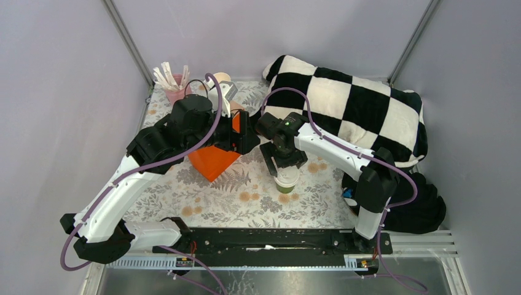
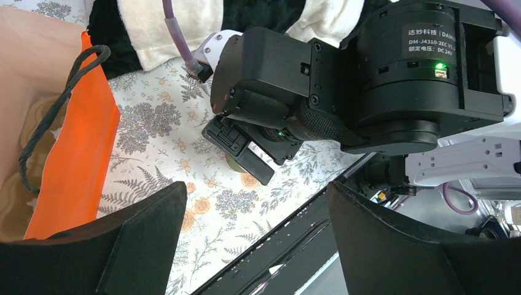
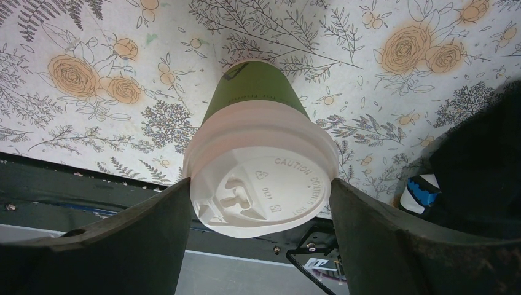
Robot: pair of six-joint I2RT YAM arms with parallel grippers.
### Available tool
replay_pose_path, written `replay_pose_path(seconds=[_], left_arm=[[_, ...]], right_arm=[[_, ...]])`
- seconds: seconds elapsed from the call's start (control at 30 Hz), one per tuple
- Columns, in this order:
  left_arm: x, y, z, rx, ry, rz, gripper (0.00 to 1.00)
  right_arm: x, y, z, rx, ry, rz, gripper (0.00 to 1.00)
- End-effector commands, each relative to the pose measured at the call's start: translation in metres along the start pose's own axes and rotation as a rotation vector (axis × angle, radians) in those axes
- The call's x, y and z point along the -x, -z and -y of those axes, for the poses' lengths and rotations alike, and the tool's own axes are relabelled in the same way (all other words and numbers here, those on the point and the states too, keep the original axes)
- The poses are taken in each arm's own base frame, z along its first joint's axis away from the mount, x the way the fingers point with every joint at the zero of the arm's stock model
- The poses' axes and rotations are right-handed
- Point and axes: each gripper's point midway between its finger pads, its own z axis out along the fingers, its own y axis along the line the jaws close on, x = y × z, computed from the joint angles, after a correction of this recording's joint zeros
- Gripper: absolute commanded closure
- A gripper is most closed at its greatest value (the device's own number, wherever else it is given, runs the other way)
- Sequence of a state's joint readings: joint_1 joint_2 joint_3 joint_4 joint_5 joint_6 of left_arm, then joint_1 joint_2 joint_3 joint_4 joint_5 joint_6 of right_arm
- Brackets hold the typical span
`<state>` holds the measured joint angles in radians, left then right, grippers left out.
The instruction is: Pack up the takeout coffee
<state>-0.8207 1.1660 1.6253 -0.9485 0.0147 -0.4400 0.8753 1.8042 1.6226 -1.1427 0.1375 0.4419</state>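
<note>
Coffee (image 3: 255, 92) upright on counter (image 3: 92, 37), near orange bag (image 2: 80, 153). Right pincer (image 3: 259, 184) comes from above, fingers (image 3: 153, 233) touching lid (image 3: 264, 178) on both sides: grasping it, likely for the lift. Left pincer (image 2: 257, 187) released, empty, beside the bag mouth, probably to steady it.

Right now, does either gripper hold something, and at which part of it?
The right gripper holds the takeout coffee by the rim of its white lid; the left gripper is open and holds nothing.
</note>
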Motion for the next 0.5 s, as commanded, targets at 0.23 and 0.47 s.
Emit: replay_pose_path(seconds=[0.23,0.47], left_arm=[[0.0025,0.0013,0.0002,-0.004,-0.018,0.019,0.12],[0.0024,0.0013,0.0007,-0.006,-0.020,0.019,0.12]], right_arm=[[-0.0063,0.0004,-0.0047,0.006,0.003,-0.022,0.13],[-0.0023,0.0071,-0.0077,0.025,-0.002,-0.006,0.08]])
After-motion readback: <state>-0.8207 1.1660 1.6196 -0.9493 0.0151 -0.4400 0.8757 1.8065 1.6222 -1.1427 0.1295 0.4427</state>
